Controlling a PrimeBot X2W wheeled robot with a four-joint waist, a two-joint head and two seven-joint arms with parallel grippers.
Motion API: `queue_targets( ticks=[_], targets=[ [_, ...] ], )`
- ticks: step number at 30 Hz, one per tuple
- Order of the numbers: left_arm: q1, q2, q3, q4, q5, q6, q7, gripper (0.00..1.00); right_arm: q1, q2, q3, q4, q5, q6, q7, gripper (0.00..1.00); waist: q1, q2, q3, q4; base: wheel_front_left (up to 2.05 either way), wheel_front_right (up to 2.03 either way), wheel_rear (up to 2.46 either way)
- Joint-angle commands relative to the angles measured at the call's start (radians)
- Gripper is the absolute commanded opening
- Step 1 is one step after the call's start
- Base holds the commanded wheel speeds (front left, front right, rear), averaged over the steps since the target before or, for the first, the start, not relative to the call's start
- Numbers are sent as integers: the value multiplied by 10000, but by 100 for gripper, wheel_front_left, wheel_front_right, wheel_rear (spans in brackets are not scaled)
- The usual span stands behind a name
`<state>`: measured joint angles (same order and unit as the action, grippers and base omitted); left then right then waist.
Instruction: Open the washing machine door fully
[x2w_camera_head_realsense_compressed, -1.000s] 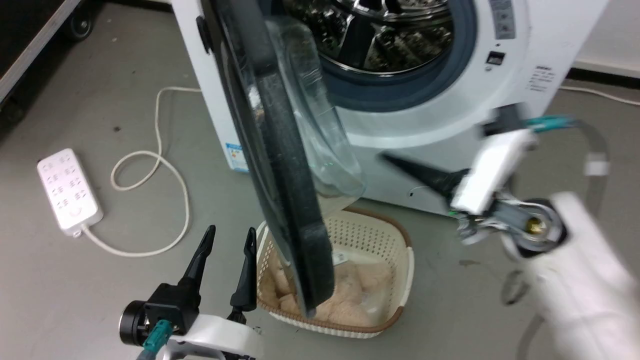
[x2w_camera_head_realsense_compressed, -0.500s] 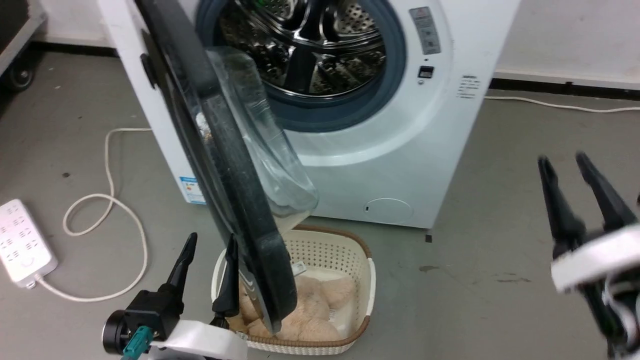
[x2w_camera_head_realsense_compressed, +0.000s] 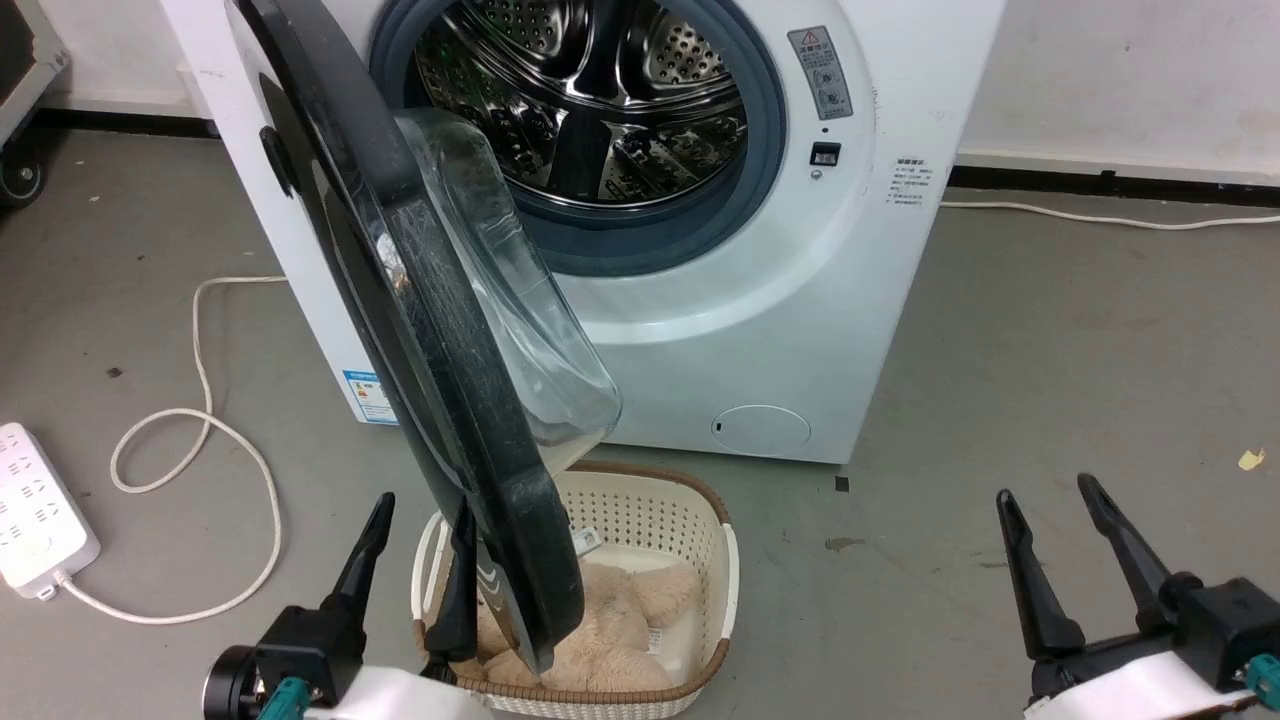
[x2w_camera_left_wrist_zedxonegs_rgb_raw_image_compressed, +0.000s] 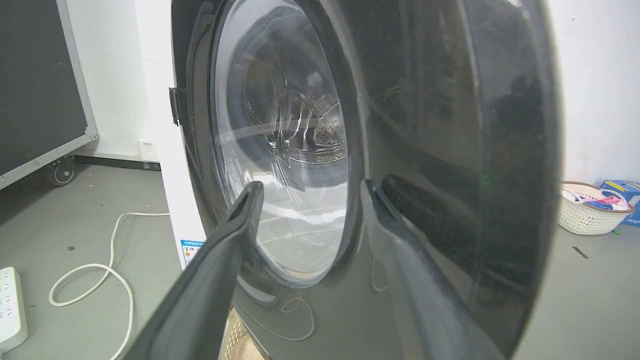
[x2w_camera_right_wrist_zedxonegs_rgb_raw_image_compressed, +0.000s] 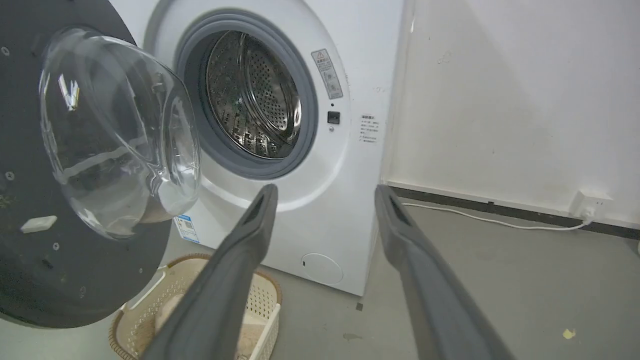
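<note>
Before the white front-loading washing machine (x2w_camera_head_realsense_compressed: 790, 300), the large round glossy black washing machine door (x2w_camera_head_realsense_compressed: 420, 330) with its bulging clear glass bowl centre (x2w_camera_head_realsense_compressed: 500, 300) is seen swung out on the hinge at the machine's left side. It stands almost edge-on to the head camera and well clear of the grey-gasketed opening, in which the perforated steel drum (x2w_camera_head_realsense_compressed: 600, 100) is exposed. The door's lower edge hangs above a cream perforated plastic basket (x2w_camera_head_realsense_compressed: 640, 510) with a brown rim, which sits on the grey floor (x2w_camera_head_realsense_compressed: 1050, 330) and holds pale fluffy fabric.

At lower left, the left pincer (x2w_camera_head_realsense_compressed: 423, 505) is held with its two dark fingers spread wide and nothing between them. Its inner finger lies just beside the door's outer face; whether contact is made cannot be told. At lower right, well apart from the door, the right pincer (x2w_camera_head_realsense_compressed: 1045, 488) is likewise spread and empty, pointed towards the machine front. A white power strip (x2w_camera_head_realsense_compressed: 35, 520) and a looped white cable (x2w_camera_head_realsense_compressed: 200, 400) lie on the floor to the left.
</note>
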<state>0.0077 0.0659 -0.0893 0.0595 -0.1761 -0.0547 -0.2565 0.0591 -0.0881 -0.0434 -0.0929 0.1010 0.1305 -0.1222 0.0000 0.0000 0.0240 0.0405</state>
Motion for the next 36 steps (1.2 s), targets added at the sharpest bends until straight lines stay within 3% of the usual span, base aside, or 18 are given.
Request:
queue_targets(
  ticks=[1,8,9,10,19,28,32,36],
  targets=[
    [192,33,-15,-50,70,54,-53,100,148,97,-11,85,-21,2,-127,100,0,0,-7,17,0,0,0],
    [329,14,-52,-97,142,78,-53,100,188,322,-35,320,87,2,-331,100,0,0,-31,116,0,0,0],
    [320,12,-67,-99,140,69,-53,35,176,332,-13,328,92,2,-345,100,0,0,-11,134,0,0,0],
    [289,13,-74,-135,158,64,-53,0,158,341,6,333,101,2,-359,100,0,0,5,149,0,0,0],
    [40,60,404,-1014,6,181,-53,0,34,373,44,364,183,2,-401,100,0,0,17,215,0,0,0],
    [-1243,406,1356,-4249,-508,265,178,0,49,377,3,393,545,2,-417,100,0,0,-171,242,0,0,0],
    [-2284,520,1142,-5586,-563,247,905,0,57,377,48,455,619,2,-455,100,0,0,-231,246,0,0,0],
    [-2938,429,336,-6279,-487,215,1910,0,51,378,142,528,670,2,-465,100,0,0,-266,207,0,0,0]
  ],
)
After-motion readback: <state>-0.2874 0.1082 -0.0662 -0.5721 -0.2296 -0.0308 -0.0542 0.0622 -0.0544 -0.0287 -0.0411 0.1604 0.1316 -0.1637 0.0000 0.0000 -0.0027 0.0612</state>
